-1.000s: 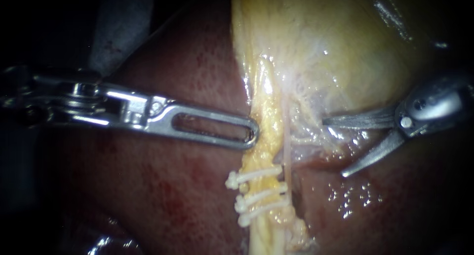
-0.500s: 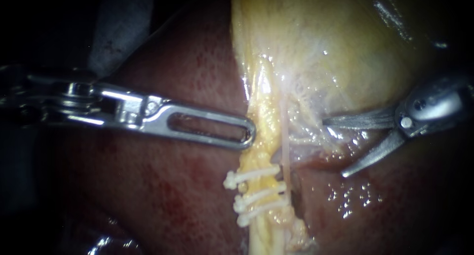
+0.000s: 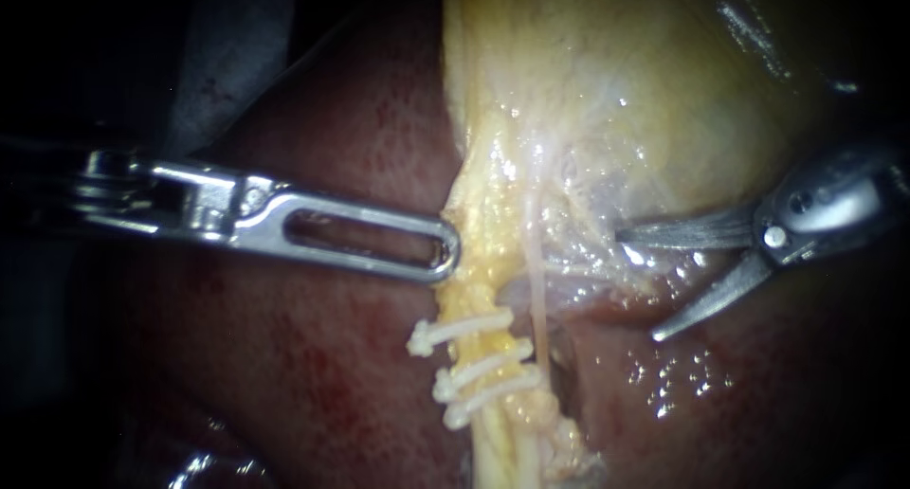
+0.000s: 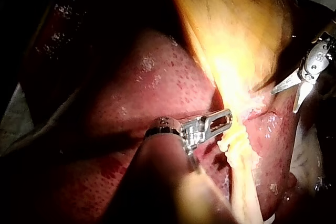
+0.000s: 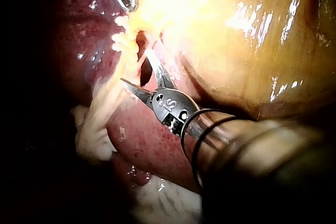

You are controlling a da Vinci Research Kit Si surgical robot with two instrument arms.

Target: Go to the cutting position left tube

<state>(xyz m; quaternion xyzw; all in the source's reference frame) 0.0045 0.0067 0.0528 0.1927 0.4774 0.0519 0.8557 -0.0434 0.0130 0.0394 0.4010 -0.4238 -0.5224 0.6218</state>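
Reaching the cutting position falls to the right instrument (image 3: 635,284), the only one whose tip shows blades. Its pincer is released: the two blades stand spread in a wide V with nothing between them. It lies against the lower edge of the gallbladder (image 3: 616,72) and over the liver (image 3: 313,385), apart from the clipped stalk.

The left tube (image 3: 474,299) is judged to be the thicker yellow strand. It descends from the gallbladder's narrow end, and its long axis is near vertical in the endoscope view. Three white clips (image 3: 483,366) cross it, one above and two closer together below. The likely cut site is the gap under the top clip.

The left instrument (image 3: 445,259) comes in nearly square to the strand. Its pincer appears clenched on the strand's yellow edge just above the top clip, drawing it toward that side.

The controlling relation is as follows. The tube lies sideways from the open blades, toward the left instrument. A thinner pale tube (image 3: 536,290) runs between the blades and the target. The blades must therefore pass this tube without catching it, then straddle the yellow strand across its axis.
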